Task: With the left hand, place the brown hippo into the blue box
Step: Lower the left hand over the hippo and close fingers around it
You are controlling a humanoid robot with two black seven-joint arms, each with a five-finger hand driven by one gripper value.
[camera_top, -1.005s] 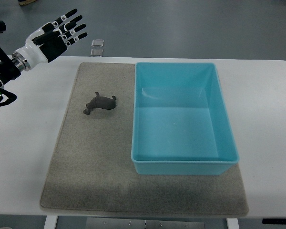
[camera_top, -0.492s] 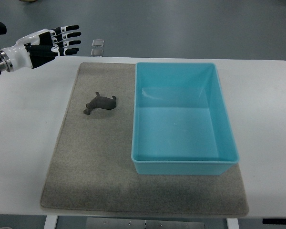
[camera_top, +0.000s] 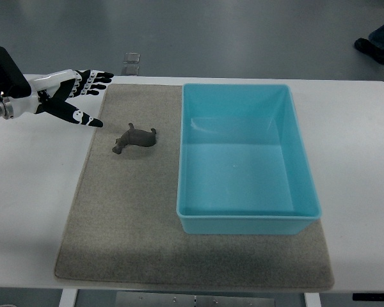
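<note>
Left robot hand (camera_top: 73, 97) hovers spread and empty near the brown hippo (camera_top: 134, 138) on the mat (camera_top: 115, 217).

Grey mat (camera_top: 115, 236), white table (camera_top: 352, 141), shoe (camera_top: 374, 50)

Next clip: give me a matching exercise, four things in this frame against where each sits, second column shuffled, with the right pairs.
Things:
1. brown hippo
2. blue box
3. left robot hand
4. grey mat

Places:
A. above the left edge of the mat, fingers spread, holding nothing
B. flat on the white table, under the toy and the container
C. on the mat, left of the container
D. on the right half of the mat, nothing inside

Pairs: 1-C, 2-D, 3-A, 4-B
</note>
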